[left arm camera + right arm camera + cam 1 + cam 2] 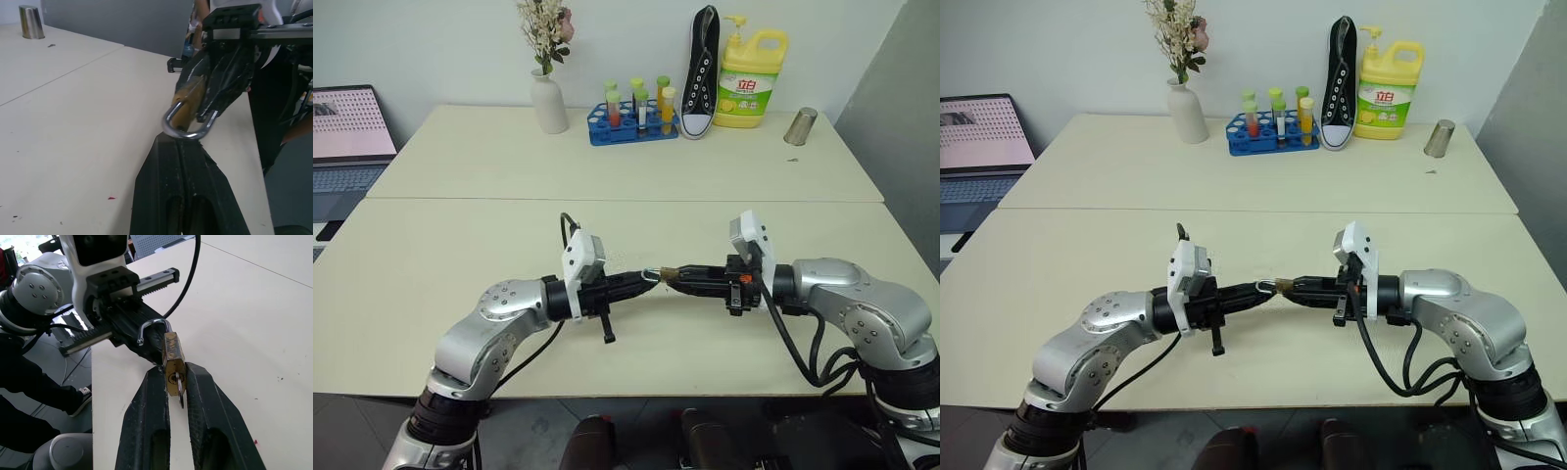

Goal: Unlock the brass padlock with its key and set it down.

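Right wrist view gives the closest look at the brass padlock (172,360). Its golden body is clamped between the two black fingers of the right gripper (170,379), one finger on each flat side, with the keyhole end turned toward the camera. The key (180,390) is seen sitting in that keyhole, and its small silvery head hangs out between the fingers. The shackle (152,328) is seen open: one leg is still in the body and the free end is swung out to the side, with a gap to the body.

From the left wrist view, the left gripper (182,142) is seen with its fingers pressed fully together, and their joined tip lies right against the curved part of the shackle. The shackle is not pinched there, only touched.

In the left eye view, both arms are raised above the front part of the table (460,255), and the two grippers are pointed at each other, tip to tip. The padlock is found exactly between them, held in the air and not resting on the table.

At the far edge of the table a white vase (548,103), a blue rack of tubes (631,122), a black shoe (702,73), a yellow bottle (751,78) and a metal cup (800,126) are placed, well apart from the padlock.
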Robot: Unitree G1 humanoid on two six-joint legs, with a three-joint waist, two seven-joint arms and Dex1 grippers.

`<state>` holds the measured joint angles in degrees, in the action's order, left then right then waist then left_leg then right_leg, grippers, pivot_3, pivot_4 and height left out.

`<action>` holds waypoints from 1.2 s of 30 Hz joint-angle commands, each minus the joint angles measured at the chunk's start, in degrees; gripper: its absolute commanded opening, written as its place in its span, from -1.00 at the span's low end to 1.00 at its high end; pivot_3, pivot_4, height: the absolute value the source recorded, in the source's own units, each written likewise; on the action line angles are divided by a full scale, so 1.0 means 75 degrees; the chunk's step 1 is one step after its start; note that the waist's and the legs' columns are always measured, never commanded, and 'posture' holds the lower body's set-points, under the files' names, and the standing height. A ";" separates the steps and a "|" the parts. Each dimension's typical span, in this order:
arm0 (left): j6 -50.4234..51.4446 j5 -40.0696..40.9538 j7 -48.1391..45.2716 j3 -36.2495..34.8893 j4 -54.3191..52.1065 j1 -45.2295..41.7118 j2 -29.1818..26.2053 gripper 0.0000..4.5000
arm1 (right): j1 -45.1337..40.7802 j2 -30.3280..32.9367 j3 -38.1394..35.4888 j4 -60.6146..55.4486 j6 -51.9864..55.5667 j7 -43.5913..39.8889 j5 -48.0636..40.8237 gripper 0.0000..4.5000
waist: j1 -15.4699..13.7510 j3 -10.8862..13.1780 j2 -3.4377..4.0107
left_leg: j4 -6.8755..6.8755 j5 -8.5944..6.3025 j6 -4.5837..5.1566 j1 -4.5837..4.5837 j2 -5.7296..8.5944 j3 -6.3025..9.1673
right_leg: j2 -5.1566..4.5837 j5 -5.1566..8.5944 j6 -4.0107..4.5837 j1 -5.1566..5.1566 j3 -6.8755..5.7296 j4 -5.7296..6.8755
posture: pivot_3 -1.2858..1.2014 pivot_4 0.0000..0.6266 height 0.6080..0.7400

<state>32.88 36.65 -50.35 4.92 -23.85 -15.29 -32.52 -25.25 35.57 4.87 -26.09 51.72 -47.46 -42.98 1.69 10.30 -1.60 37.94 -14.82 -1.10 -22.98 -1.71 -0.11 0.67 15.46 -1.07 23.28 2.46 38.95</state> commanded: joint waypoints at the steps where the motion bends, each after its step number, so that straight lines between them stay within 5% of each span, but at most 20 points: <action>1: 0.0336 0.0521 0.0032 -0.0336 -0.0490 -0.0067 -0.0101 -1.00 | 0.0019 0.0070 -0.0014 -0.0121 -0.0177 -0.0101 0.0045 -0.95 | 0.0000 0.0000 0.0000 | 0.0000 0.0000 0.0000 0.0000 0.0000 0.0000 | 0.0000 0.0000 0.0000 0.0000 -0.0001 -0.0001 | 0.03 -0.52 1.00; 21: 0.0768 0.0855 0.0381 -0.0567 -0.0482 -0.0309 -0.0098 -1.00 | 0.0101 0.0030 0.0058 -0.0129 -0.0227 -0.0236 0.0148 -0.95 | -0.0001 0.0000 0.0000 | 0.0000 0.0000 0.0000 0.0000 0.0001 0.0001 | 0.0000 0.0000 0.0000 0.0000 0.0000 -0.0001 | 0.03 -0.52 1.00; 25: -0.0103 -0.0226 0.0287 -0.0249 -0.0459 -0.0235 -0.0300 -1.00 | 0.0064 -0.0037 -0.0138 -0.0067 0.0040 -0.0131 -0.0128 -0.95 | -0.0002 0.0000 0.0000 | -0.0001 0.0000 0.0000 0.0001 0.0002 0.0000 | 0.0001 0.0000 0.0001 0.0000 0.0001 -0.0001 | 0.03 -0.52 1.00; 30: -0.3248 -0.2351 -0.0971 0.0457 -0.0041 0.0328 -0.1049 -1.00 | 0.0022 0.0069 -0.0320 0.0275 0.0581 -0.0098 -0.0461 -0.95 | 0.0000 0.0000 0.0001 | -0.0004 0.0000 -0.0001 0.0002 0.0003 -0.0008 | -0.0001 0.0001 0.0004 0.0000 0.0008 -0.0005 | 0.03 -0.52 1.00; 36: -0.4658 -0.2907 -0.1575 0.0350 0.0478 0.0798 -0.1497 -0.30 | -0.0154 -0.0053 -0.0312 0.0879 0.1335 0.0075 -0.0733 -0.95 | -0.0002 0.0003 0.0003 | -0.0005 0.0000 0.0000 0.0000 -0.0004 -0.0009 | -0.0005 0.0004 0.0009 0.0003 0.0007 -0.0008 | 0.03 -0.52 1.00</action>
<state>0.17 14.71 -60.99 8.92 -19.40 -9.83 -42.89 -25.32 35.39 3.33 -19.63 60.62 -47.08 -47.00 1.68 10.33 -1.58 37.90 -14.82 -1.10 -22.98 -1.74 -0.18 0.61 15.49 -1.01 23.30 2.52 38.89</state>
